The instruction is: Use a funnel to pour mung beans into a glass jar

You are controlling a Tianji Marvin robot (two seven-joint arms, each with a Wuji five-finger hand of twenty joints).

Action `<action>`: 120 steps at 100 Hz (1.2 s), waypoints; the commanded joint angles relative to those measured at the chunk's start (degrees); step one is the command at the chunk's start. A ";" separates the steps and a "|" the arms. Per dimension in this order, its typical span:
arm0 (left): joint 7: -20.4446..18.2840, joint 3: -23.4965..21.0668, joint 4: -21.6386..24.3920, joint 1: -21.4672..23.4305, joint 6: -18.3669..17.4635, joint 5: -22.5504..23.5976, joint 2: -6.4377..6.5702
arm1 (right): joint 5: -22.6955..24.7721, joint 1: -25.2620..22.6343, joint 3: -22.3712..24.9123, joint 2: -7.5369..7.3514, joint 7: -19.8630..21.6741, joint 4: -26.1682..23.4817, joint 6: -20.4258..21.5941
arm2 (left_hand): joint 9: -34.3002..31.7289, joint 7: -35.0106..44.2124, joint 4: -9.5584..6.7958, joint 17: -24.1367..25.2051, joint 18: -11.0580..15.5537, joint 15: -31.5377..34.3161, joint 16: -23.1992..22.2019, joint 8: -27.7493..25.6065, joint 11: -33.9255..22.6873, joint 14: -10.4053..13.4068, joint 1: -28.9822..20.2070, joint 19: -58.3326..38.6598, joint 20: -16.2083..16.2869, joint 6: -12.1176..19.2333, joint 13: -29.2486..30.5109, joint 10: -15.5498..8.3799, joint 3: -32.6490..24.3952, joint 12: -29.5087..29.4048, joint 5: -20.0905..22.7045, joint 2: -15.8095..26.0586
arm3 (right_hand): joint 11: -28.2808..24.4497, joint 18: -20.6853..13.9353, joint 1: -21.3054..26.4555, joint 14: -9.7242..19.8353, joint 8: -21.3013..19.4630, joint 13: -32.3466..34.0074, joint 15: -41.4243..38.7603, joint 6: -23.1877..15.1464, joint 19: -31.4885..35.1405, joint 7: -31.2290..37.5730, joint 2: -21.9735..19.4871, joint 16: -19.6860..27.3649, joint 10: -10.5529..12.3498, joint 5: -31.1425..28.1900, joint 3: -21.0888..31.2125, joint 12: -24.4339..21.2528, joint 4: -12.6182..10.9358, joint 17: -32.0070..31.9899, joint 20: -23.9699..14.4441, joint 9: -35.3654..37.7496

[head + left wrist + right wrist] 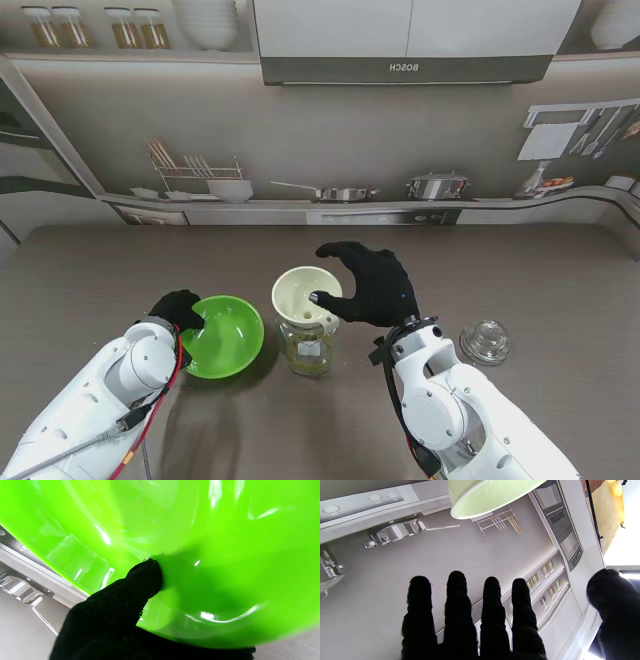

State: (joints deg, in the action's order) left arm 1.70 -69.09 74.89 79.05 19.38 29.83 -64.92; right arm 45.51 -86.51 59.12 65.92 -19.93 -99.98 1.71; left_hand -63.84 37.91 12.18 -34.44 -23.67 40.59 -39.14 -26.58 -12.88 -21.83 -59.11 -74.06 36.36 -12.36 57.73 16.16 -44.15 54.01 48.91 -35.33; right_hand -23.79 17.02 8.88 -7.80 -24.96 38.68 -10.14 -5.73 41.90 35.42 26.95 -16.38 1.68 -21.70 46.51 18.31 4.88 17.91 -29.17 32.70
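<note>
Left hand (178, 308) grips green bowl (226, 338); right hand (372, 287) spread, empty

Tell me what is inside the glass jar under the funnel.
Greenish mung beans fill the lower part of the glass jar, seen through its clear wall. The cream funnel sits in its mouth, covering the opening, so the bean level from the top cannot be seen.

Colours as I see them: bright lime-green bowl (225, 337), glossy with white highlights; cream-white funnel (305, 295); clear glass jar (308, 352) showing olive-green beans; clear glass lid (485, 342) at right; both hands, left hand (178, 308) and right hand (372, 285), in plain black knit gloves; white arms (450, 400); grey-brown wood-grain table (560, 280).
</note>
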 commanded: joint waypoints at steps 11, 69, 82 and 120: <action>-1.82 -0.49 1.11 0.62 0.68 0.71 0.30 | 0.05 -0.26 -0.14 0.05 0.84 -0.18 0.23 | 4.69 -5.59 -3.68 8.96 -2.31 -7.69 4.00 0.17 0.70 -3.21 -1.38 7.57 -2.00 1.90 -7.71 0.03 -0.13 -8.47 1.13 2.67 | -0.16 -1.21 -1.99 0.21 1.04 1.21 -0.25 -0.02 0.75 0.14 -1.44 0.63 0.62 0.71 1.12 -0.61 -1.48 -0.51 0.63 -1.71; -4.37 -1.83 2.74 1.57 -0.54 1.83 1.09 | -0.18 -0.17 -0.16 0.11 0.73 0.01 0.24 | 14.19 -23.77 -6.84 21.03 -2.61 -22.39 15.02 2.88 3.46 -3.55 15.79 24.92 -8.75 0.77 -22.09 -0.12 16.57 -30.75 -0.60 8.59 | -0.16 -1.23 -1.99 0.17 0.96 1.28 -0.26 0.02 0.65 0.12 -1.41 0.60 0.62 0.67 1.17 -0.62 -1.46 -0.53 0.60 -1.72; -4.60 -2.43 3.40 1.93 -0.73 2.02 1.18 | -0.27 -0.20 -0.12 0.10 0.83 0.04 0.32 | 15.79 -24.80 -6.74 22.30 -3.06 -24.68 16.85 4.03 4.47 -3.79 17.23 28.76 -9.91 1.03 -24.98 -0.42 18.25 -32.56 -1.59 8.24 | -0.18 -1.14 -1.98 0.26 0.95 1.29 -0.26 -0.02 0.65 0.11 -1.41 0.60 0.62 0.67 1.17 -0.62 -1.46 -0.51 0.58 -1.68; -4.59 -4.57 5.22 3.02 -2.36 1.81 1.22 | -0.26 -0.23 -0.07 0.09 0.86 0.02 0.30 | 19.65 -26.47 -6.88 24.62 -3.48 -27.79 19.19 6.32 6.05 -4.10 19.03 37.53 -10.24 4.53 -29.83 -1.51 23.46 -35.63 -3.91 9.70 | -0.17 -1.10 -2.00 0.18 0.93 1.29 -0.25 0.01 0.65 0.11 -1.45 0.59 0.49 0.65 1.16 -0.63 -1.46 -0.50 0.54 -1.67</action>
State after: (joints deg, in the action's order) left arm -2.23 -73.11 79.31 81.88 17.64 31.89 -63.63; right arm 45.17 -86.51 59.13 65.90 -19.85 -99.87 1.83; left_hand -46.47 12.42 5.57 -11.21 -25.16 14.49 -20.67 -21.02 -7.67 -25.37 -39.36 -38.67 26.87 -9.71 29.58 15.53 -22.69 19.21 46.28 -27.45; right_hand -23.79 17.02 8.87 -7.80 -24.96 38.69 -10.14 -5.72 41.90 35.43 26.94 -16.38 1.68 -21.69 46.80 18.30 4.88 17.91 -29.17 32.70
